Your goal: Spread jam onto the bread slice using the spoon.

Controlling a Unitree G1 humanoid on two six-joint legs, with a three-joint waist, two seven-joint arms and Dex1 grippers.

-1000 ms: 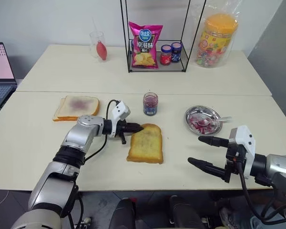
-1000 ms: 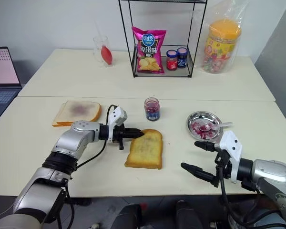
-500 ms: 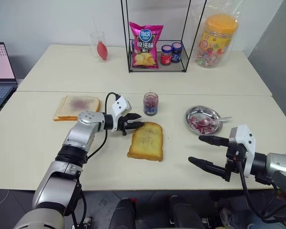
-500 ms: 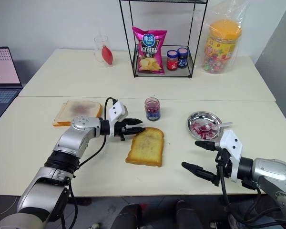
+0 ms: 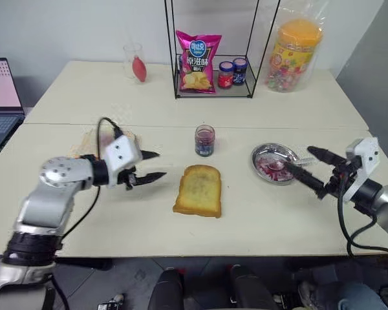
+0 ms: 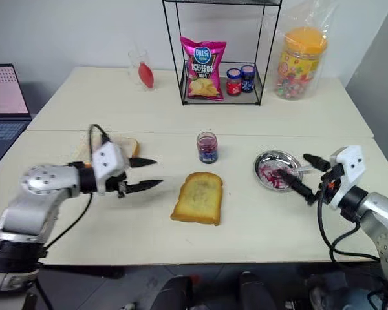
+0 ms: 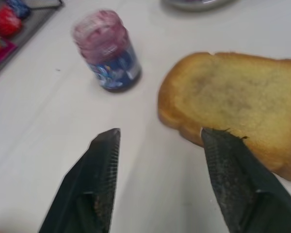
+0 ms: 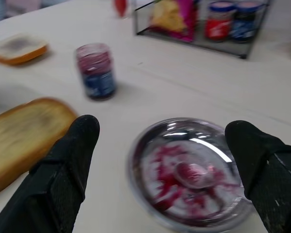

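the bread slice [image 5: 198, 190] lies flat near the middle of the near table [image 5: 246, 219], bare on top, with the jam [image 5: 204, 140] standing just beyond it, lidless and upright. to the right sits the steel dish [image 5: 275, 163], smeared red inside, and the spoon [image 8: 194, 174] rests in it with its bowl among the smears. the left gripper [image 5: 152, 165] hangs above the table to the left of the bread, clear of it, its two fingers [image 7: 103, 165] apart and holding nothing. the right gripper [image 5: 312, 166] hovers at the right edge of the dish, its fingers [image 8: 68, 160] spread wide and empty, pointing left across the dish. a paler slice [image 6: 128, 146] with a stain lies behind the left gripper, partly hidden by it. on the far table a wire rack [image 5: 213, 77] holds a chip bag [image 5: 196, 53] and two capped jars [image 5: 231, 72], with a sweets tub [image 5: 295, 54] to its right and a glass [image 5: 133, 61] to its left. a laptop [image 5: 0, 97] sits at the far left.
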